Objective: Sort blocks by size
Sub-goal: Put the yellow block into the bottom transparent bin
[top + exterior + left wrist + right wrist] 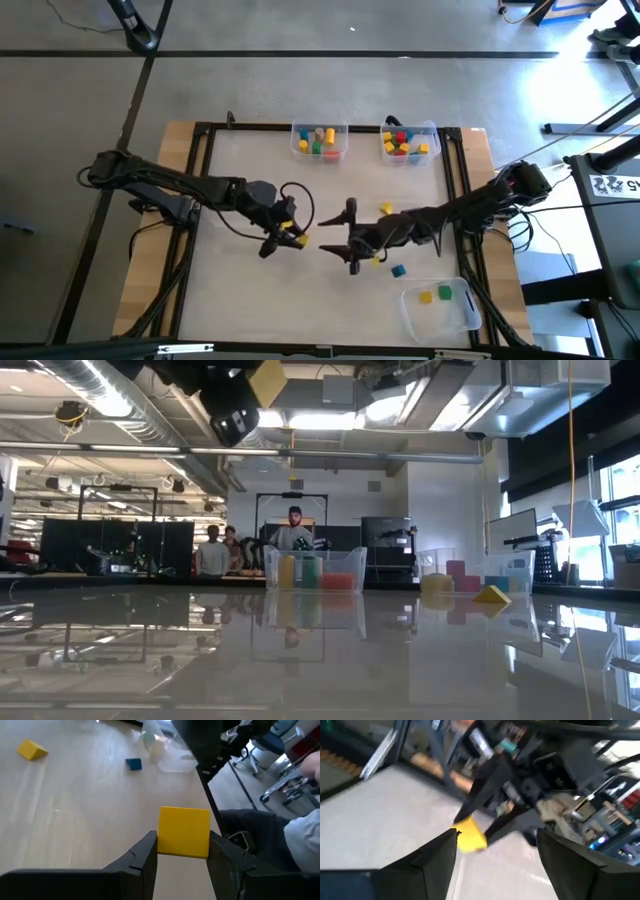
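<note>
The left gripper (182,852) held a yellow block (184,831) between its two fingers, pressed on both sides, above the middle of the table (250,180). The right gripper (338,250) stood close beside it with its jaws wide and empty. The high view showed three clear bins (319,141) with blocks at the table's edges.

Left gripper (183,851): closed on a square yellow block (184,831).
Ahead of it: small blue block (133,764), yellow wedge block (32,750), clear plastic bin (172,760).
</note>
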Motion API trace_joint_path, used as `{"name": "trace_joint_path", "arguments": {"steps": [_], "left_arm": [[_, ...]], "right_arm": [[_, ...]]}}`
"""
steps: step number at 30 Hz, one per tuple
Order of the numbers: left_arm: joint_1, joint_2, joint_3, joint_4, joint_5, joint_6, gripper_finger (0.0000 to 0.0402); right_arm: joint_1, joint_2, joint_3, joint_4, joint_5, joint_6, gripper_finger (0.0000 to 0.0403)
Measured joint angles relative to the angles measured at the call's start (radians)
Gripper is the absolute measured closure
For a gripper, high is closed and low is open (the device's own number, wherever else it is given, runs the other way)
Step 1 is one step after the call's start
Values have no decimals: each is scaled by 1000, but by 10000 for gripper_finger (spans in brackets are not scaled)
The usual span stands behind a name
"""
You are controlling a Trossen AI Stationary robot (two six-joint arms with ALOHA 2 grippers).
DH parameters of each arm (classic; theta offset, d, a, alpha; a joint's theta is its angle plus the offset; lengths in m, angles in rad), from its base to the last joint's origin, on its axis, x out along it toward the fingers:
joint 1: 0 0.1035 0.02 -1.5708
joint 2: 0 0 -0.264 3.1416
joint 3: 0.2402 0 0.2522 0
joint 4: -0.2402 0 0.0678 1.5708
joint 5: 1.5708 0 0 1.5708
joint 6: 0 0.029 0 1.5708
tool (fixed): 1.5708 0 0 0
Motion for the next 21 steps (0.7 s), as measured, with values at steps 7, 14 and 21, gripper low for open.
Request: {"name": "trace_joint_path", "arguments": {"steps": [7,14,21], "left_arm": [[1,2,0,3,-2,-9,276],[-1,58,0,55,9,-8,276],[-5,90,0,110,87,-4,276]], "right_arm": [[0,73,189,-317,-26,-50,130],[0,191,306,-412,-46,-161,130],[0,228,326,-448,-63,-193,130]]}}
